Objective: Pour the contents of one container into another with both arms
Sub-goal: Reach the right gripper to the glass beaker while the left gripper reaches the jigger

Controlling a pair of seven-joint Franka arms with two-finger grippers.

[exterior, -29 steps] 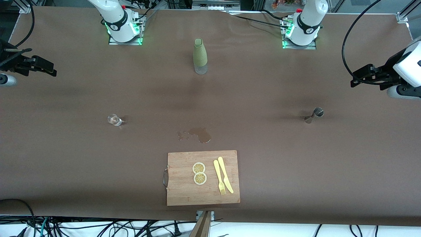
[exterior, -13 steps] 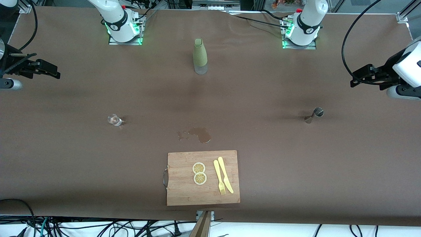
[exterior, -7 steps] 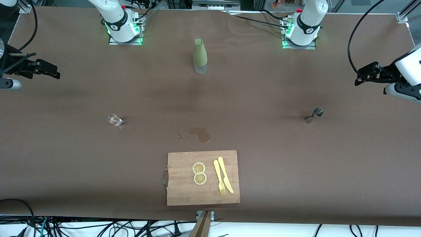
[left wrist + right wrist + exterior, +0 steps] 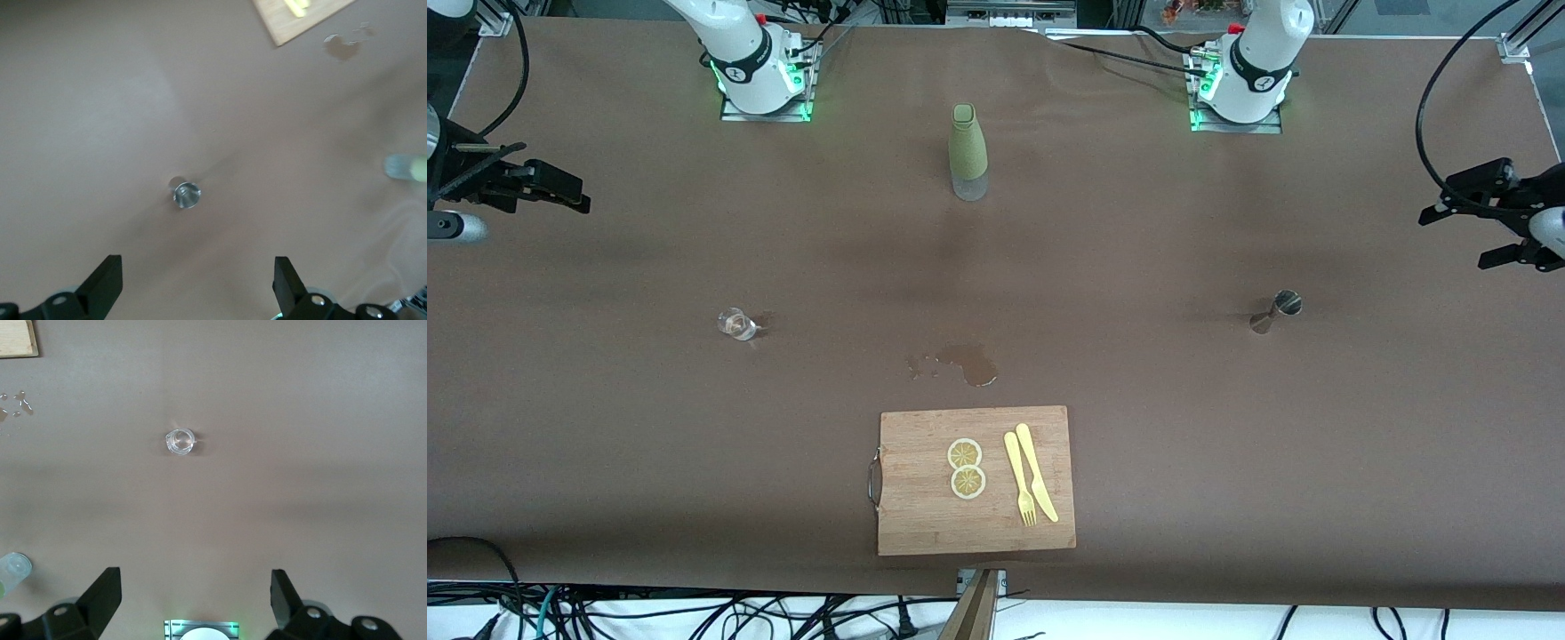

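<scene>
- Both tools are hanging high with nothing in them: I am seeing the left tool (image 4: 1489, 227) over the table's edge at the left arm's end, its fingers (image 4: 107, 283) spread wide apart.
- Over the edge at the right arm's end, the right tool (image 4: 551, 191) is likewise standing with its fingers (image 4: 103, 593) wide apart.
- I am watching a metal jigger (image 4: 1276, 310) standing upright on the brown table (image 4: 1227, 444) toward the left arm's end; the left wrist view is looking down into its cup (image 4: 187, 194).
- A small clear glass (image 4: 735, 324) is sitting on the table toward the right arm's end, well apart from the jigger; the right wrist view is showing it from above (image 4: 180, 442).
- A green-sleeved bottle (image 4: 967, 151) is standing upright between the two arm bases.
- A wet spill (image 4: 960, 363) is lying on the table near the middle, just farther from the front camera than a wooden cutting board (image 4: 925, 516).
- On the board, two lemon slices (image 4: 966, 468) are lying beside a yellow fork (image 4: 1020, 478) and a yellow knife (image 4: 1036, 471).
</scene>
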